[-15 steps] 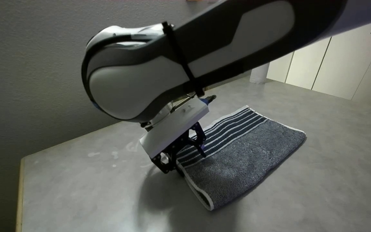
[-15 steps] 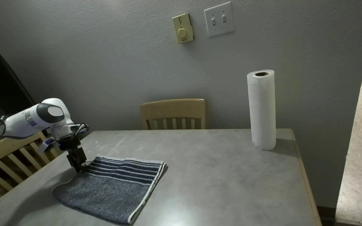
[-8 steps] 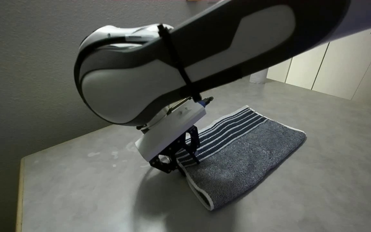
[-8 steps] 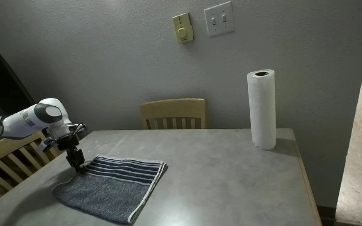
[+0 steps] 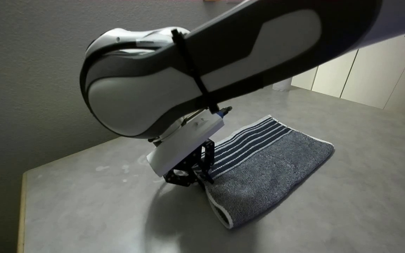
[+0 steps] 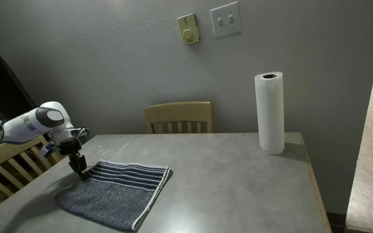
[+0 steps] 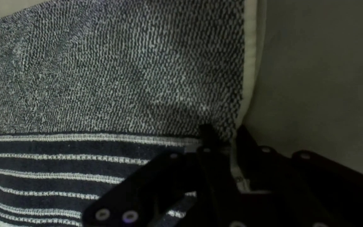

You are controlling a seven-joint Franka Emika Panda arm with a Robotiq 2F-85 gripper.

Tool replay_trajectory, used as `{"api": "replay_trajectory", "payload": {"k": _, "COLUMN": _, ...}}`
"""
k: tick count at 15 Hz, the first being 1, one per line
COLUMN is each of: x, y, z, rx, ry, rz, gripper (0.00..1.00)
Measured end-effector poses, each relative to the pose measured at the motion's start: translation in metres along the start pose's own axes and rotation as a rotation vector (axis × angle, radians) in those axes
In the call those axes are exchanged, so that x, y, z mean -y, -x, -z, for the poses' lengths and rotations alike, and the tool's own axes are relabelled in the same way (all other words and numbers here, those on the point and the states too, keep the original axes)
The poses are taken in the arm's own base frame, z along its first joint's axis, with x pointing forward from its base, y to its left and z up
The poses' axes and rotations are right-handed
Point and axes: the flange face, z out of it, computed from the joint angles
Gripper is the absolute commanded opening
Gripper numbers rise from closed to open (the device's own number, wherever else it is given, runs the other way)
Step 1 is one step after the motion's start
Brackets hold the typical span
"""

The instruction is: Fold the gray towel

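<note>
The gray towel (image 5: 265, 168) lies on the table in both exterior views, doubled over, with white stripes along one side and layered edges showing at a corner. Seen in an exterior view, my gripper (image 5: 206, 183) is tilted down at the striped end's corner, its tips at the cloth. In the wrist view, the gripper (image 7: 224, 129) straddles the towel's white hem: one finger (image 7: 206, 134) lies over the cloth, the other (image 7: 246, 138) outside the hem. The narrow gap holds puckered cloth. Whether the fingers press on it is too dark to tell.
A paper towel roll (image 6: 269, 113) stands upright near the table's far corner. One wooden chair (image 6: 178, 118) is against the wall; another chair (image 6: 8, 161) stands beside the table near the arm. The table's wooden edge (image 5: 21, 211) runs along one side.
My fingers have come much closer together around the towel's edge. The arm has shifted slightly away from the towel's middle, and the hem at the gripper has been pushed a little inward.
</note>
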Motion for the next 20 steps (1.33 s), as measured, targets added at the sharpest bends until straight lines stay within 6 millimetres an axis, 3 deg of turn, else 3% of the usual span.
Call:
{"api": "replay_trajectory", "payload": {"k": 7, "x": -0.001, "y": -0.002, "z": 0.002, "rx": -0.010, "ry": -0.008, "rz": 0.000, "gripper": 0.01}}
{"api": "replay_trajectory", "payload": {"k": 20, "x": -0.006, "y": -0.014, "z": 0.024, "rx": -0.088, "ry": -0.065, "rz": 0.094, "gripper": 0.06}}
